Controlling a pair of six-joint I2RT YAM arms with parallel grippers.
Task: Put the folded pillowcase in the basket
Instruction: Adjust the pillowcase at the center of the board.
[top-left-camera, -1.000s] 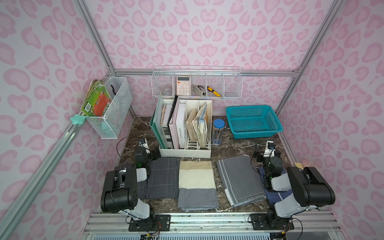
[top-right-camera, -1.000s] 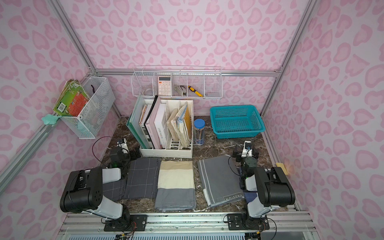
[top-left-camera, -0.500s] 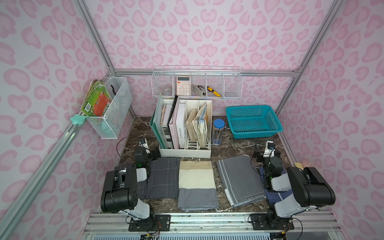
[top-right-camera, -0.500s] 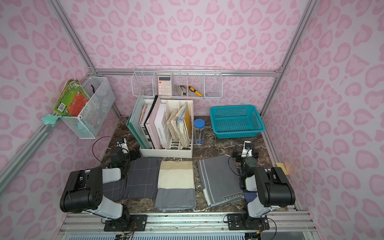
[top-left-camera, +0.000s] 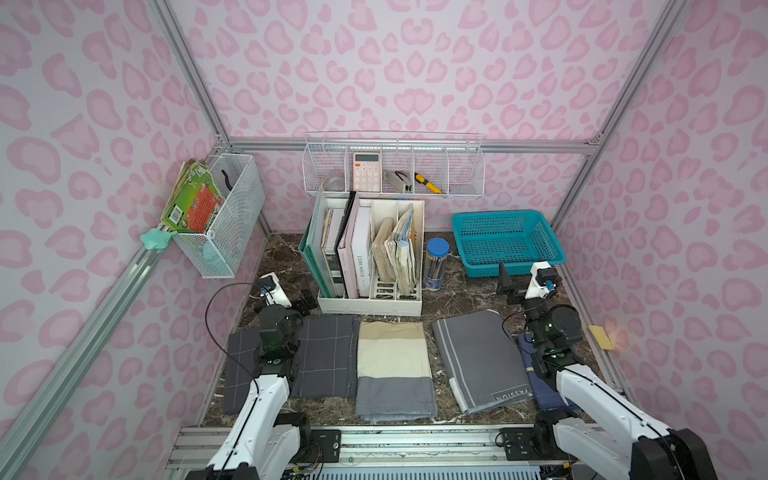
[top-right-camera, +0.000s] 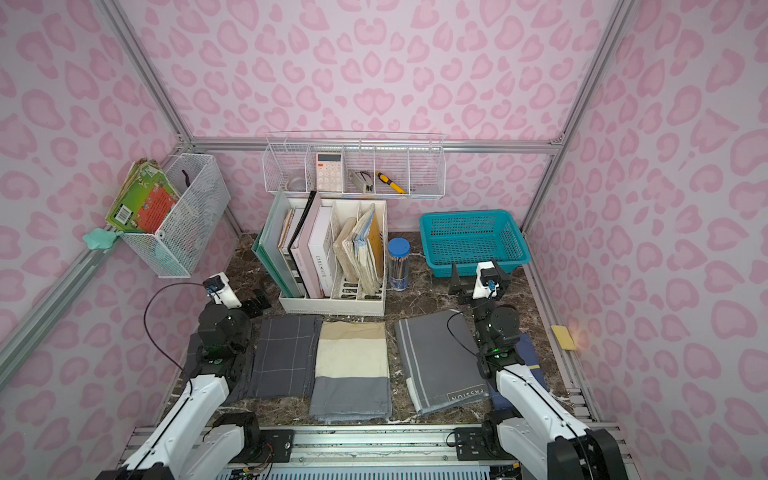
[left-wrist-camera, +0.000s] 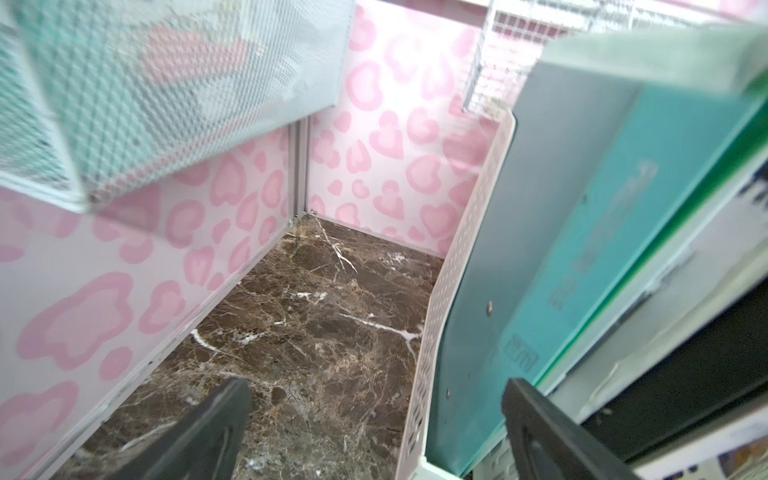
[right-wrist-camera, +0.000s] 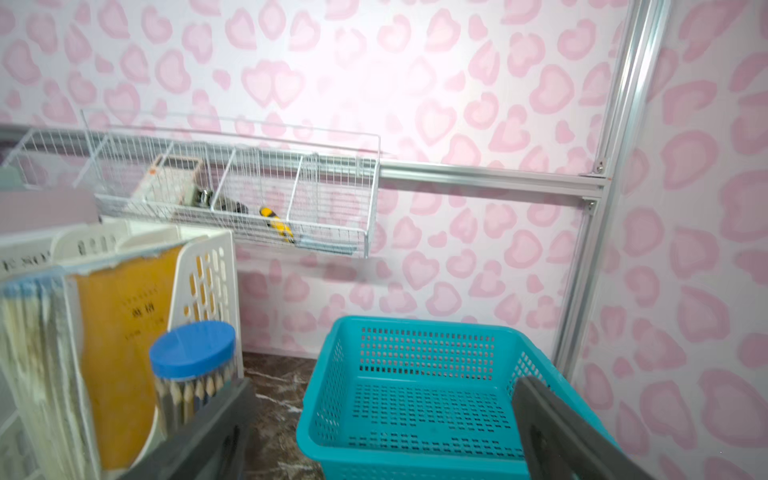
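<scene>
At 6 o'clock, folded pillowcases (top-left-camera: 392, 365) lie flat in a row along the front edge of the marble table (top-left-camera: 457, 297), long sides running 6 to 12. Beyond them both claws gape wide, holding nothing: the left gripper (left-wrist-camera: 376, 384) at 10 beside the book rack (top-left-camera: 370, 305), the right gripper (right-wrist-camera: 384, 384) at 2. Farthest, at 1 o'clock, the teal basket (top-left-camera: 498, 226) sits in the back corner, long axis 9 to 3, with bare marble before it.

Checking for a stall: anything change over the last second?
Yes, the arms moved. Both grippers have risen. The left end effector and right end effector stay open, holding nothing. The checked cloth, beige-and-grey cloth and grey striped cloth lie flat on the table. The basket is empty.
</scene>
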